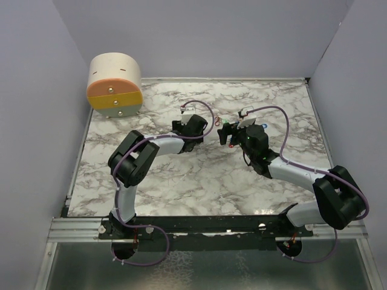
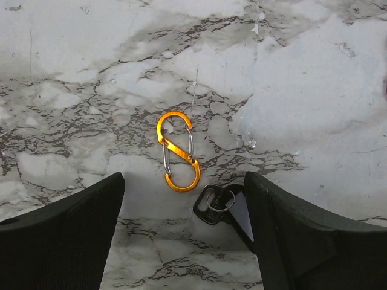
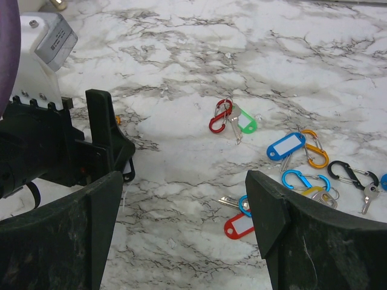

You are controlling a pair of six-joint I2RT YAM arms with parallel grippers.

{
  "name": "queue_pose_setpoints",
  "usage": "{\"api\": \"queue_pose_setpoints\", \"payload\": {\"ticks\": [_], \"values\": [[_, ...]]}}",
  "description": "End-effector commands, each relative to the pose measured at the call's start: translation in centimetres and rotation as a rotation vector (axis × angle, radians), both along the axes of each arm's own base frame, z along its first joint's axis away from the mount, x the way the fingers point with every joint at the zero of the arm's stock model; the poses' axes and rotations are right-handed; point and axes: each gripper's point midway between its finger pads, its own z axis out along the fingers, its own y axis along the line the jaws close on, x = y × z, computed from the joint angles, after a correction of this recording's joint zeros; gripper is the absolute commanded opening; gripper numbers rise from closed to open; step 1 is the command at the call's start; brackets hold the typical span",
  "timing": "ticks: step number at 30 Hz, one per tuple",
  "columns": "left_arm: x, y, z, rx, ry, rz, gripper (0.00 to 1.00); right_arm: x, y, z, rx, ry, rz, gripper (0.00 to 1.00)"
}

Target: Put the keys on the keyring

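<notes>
While both the left gripper (image 2: 184, 199) and right gripper (image 3: 184, 181) stand spread and empty, the ring (image 2: 178, 151) lies at twelve o'clock of the left, the keys (image 3: 286, 147) at two o'clock of the right. Closing on that cluster could drag several keys along together.

No legible text or numbers, faint print on a sticker (image 3: 55, 41) up-left of the right gripper (image 3: 181, 193), too blurred to read

bright, even, diffuse light from above; only faint soft shadows on the marble table (image 1: 199, 181); wrist views sharp, overhead view slightly soft.
</notes>
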Motion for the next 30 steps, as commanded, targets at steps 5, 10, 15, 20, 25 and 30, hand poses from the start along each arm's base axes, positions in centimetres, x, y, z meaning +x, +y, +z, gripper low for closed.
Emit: {"api": "queue_pose_setpoints", "payload": {"ticks": [5, 10, 15, 20, 25, 30], "values": [[-2.5, 1.6, -1.6, 0.074, 0.095, -0.008, 0.83, 0.2, 0.2, 0.8, 0.013, -0.026, -0.004, 0.83], [-1.8, 1.3, -1.3, 0.086, 0.092, -0.008, 0.83, 0.1, 0.1, 0.9, 0.011, -0.028, -0.008, 0.83], [-1.4, 2.1, -1.1, 0.105, 0.086, 0.01, 0.84, 0.1, 0.0, 0.8, 0.008, -0.029, -0.009, 0.83], [-0.7, 3.0, -1.4, 0.104, 0.09, 0.024, 0.84, 0.2, 0.1, 0.8, 0.009, -0.027, -0.008, 0.83], [0.1, 3.2, -1.9, 0.088, 0.098, 0.025, 0.84, 0.2, 0.0, 0.8, 0.008, -0.028, -0.009, 0.83], [0.6, 3.1, -2.3, 0.082, 0.104, 0.019, 0.82, 0.2, 0.0, 0.8, 0.007, -0.027, -0.01, 0.83]]}}
